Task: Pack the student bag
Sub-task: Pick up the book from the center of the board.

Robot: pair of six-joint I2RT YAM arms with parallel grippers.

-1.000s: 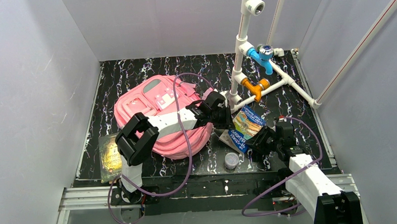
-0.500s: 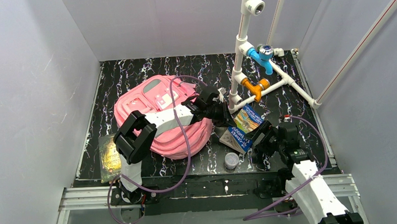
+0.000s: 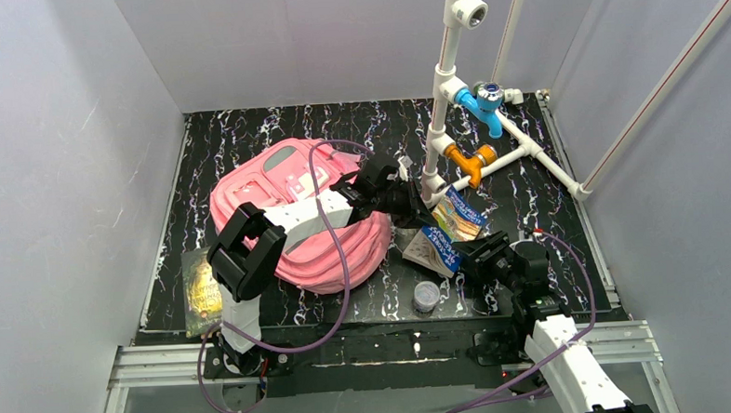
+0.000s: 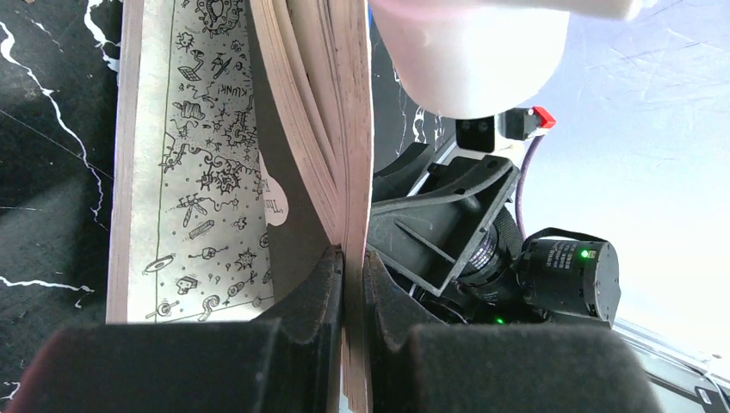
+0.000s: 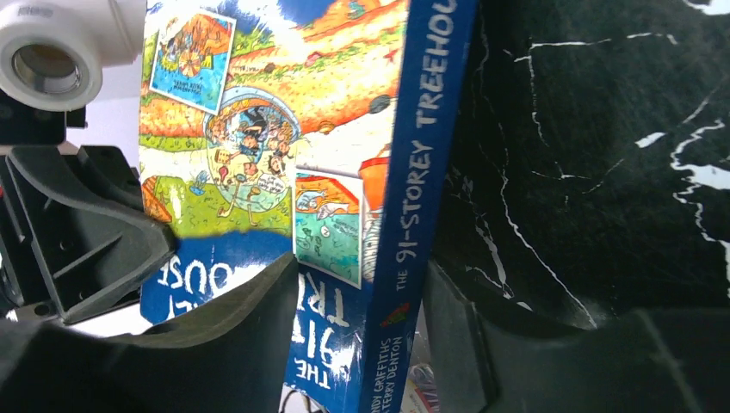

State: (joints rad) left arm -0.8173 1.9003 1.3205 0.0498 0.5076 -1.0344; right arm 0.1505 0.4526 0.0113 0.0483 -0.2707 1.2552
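The student bag (image 3: pixel 268 187), pink, lies at the left centre of the table under my left arm. Just right of it a blue paperback book (image 3: pixel 448 229) stands tilted on its edge, partly open. My left gripper (image 3: pixel 414 214) is shut on that book's cover and a few pages (image 4: pixel 355 172), its fingertips (image 4: pixel 327 267) pinching the paper edge. My right gripper (image 3: pixel 468 254) reaches in from the right. It is open, and its jaws straddle the book's blue spine (image 5: pixel 422 172). One finger (image 5: pixel 258 292) lies against the front cover; the other stands just off the spine.
A white PVC pipe frame (image 3: pixel 446 101) with blue and orange fittings rises right behind the book. A small lidded jar (image 3: pixel 425 296) sits near the front edge. Another book (image 3: pixel 201 290) lies at the front left beside the bag. Grey walls enclose the table.
The book has been lifted a little, held by my left gripper. My right gripper let go, moved up a little, and now sits around the spine.
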